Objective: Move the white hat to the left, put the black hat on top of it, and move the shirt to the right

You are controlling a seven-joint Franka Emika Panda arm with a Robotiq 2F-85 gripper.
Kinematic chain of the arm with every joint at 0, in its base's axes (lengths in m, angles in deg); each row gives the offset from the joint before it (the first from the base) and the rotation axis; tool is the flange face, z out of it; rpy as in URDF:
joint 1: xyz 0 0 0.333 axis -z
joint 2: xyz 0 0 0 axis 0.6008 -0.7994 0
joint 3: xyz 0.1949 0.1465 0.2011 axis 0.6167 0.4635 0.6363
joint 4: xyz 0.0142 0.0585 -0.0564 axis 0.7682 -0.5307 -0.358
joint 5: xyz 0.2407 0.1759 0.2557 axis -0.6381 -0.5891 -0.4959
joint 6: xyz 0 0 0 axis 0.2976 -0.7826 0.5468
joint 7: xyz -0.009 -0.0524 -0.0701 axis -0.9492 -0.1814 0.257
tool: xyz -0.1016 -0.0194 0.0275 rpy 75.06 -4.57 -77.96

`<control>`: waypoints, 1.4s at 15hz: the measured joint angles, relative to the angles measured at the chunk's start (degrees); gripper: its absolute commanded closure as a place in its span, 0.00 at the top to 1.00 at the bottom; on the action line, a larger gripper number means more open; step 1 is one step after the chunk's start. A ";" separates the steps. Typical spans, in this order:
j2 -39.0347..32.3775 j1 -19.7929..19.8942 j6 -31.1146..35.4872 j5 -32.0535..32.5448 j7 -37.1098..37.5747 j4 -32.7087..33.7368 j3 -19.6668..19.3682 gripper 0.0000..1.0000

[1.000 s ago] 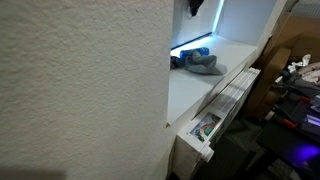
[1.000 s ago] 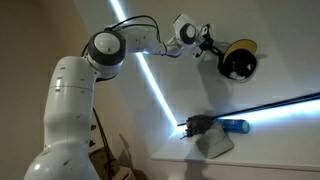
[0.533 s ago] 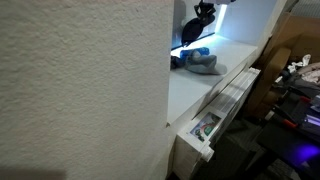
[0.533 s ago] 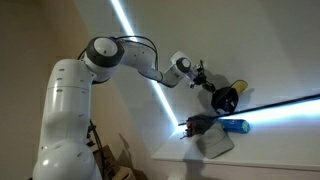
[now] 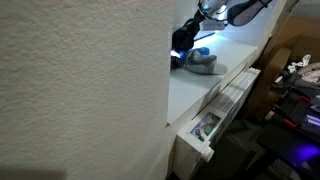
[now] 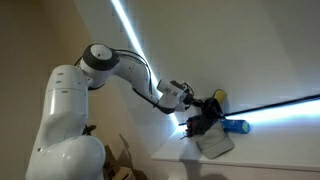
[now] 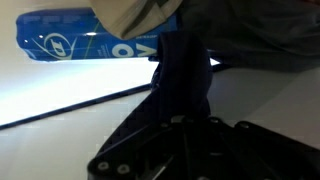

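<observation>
My gripper (image 6: 203, 110) is shut on the black hat (image 6: 200, 123) and holds it low over the white shelf, just above the other cloth items. In an exterior view the gripper (image 5: 197, 28) and the black hat (image 5: 183, 40) hang at the back of the shelf. The white hat (image 6: 215, 143) lies on the shelf below, grey in shadow (image 5: 206, 65). A bright blue item with white print (image 6: 235, 127) lies beside it. In the wrist view the black hat (image 7: 182, 75) hangs from the gripper (image 7: 180, 95), with the blue item (image 7: 75, 45) and pale cloth (image 7: 135, 12) beyond.
The white shelf (image 5: 195, 90) ends at a front edge with a rail (image 5: 235, 90). A textured wall (image 5: 80, 80) blocks the near side. A bright light strip (image 6: 280, 105) runs along the back. Clutter stands on the floor (image 5: 295, 90).
The arm has come down and inward with the black hat, from high above the shelf to just over the white hat and the blue item.
</observation>
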 measured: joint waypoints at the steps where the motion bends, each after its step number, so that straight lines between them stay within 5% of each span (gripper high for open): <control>1: -0.12 -3.44 3.28 5.06 4.34 -0.42 -4.23 0.01; 4: -0.21 -13.25 9.13 16.85 15.50 -0.55 -15.56 0.01; 7: 0.85 -19.67 9.56 21.40 19.69 -1.72 -19.87 0.01; 11: 8.61 -17.95 9.56 19.01 11.59 -11.72 -11.78 0.01; 17: 23.12 -2.17 18.89 7.57 -5.62 -32.81 5.63 0.01; 21: 27.41 -0.06 25.69 23.83 5.48 -40.43 6.26 0.01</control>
